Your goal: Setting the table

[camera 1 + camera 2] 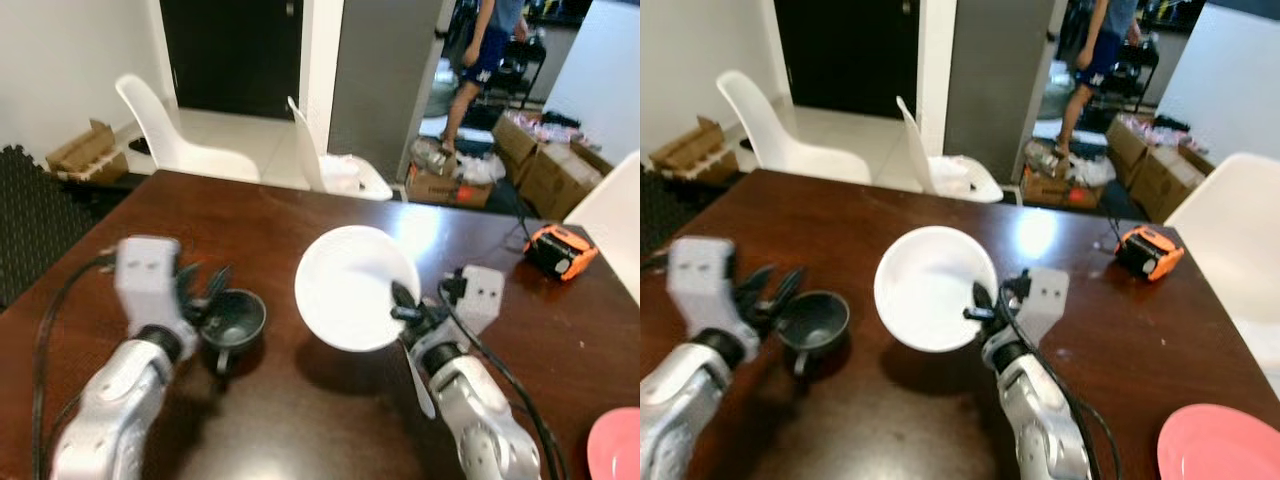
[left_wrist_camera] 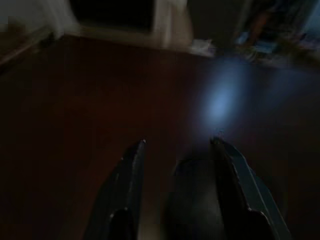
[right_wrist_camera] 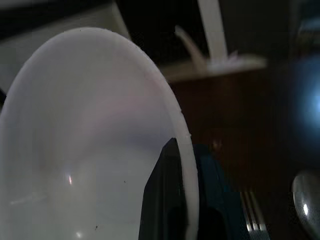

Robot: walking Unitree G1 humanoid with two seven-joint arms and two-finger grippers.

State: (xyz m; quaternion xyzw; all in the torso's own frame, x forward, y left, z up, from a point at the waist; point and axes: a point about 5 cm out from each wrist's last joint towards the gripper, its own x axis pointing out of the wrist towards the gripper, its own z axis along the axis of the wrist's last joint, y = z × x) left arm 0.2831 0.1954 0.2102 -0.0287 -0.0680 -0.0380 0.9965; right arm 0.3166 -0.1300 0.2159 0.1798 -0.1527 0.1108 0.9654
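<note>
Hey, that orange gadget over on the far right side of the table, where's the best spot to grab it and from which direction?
Probably from above, across the narrow width of the orange device. It lies flat and blocky on the brown table, long axis angled, sides apparently free. The right gripper holds the white bowl, so it would have to set that down first.

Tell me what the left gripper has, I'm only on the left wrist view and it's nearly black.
Observer: The left gripper is open at the rim of a dark cup, over the brown table.
Operator: And the right arm?
Observer: The right gripper pinches the rim of a white bowl, tilted and raised off the table.
Operator: Anything else laid out?
Observer: A pink plate sits at the table's near right edge, and an orange device lies farther back on the right.
Operator: Anyone around?
Observer: A person stands beyond the table in the back room, past the cardboard boxes.
</note>
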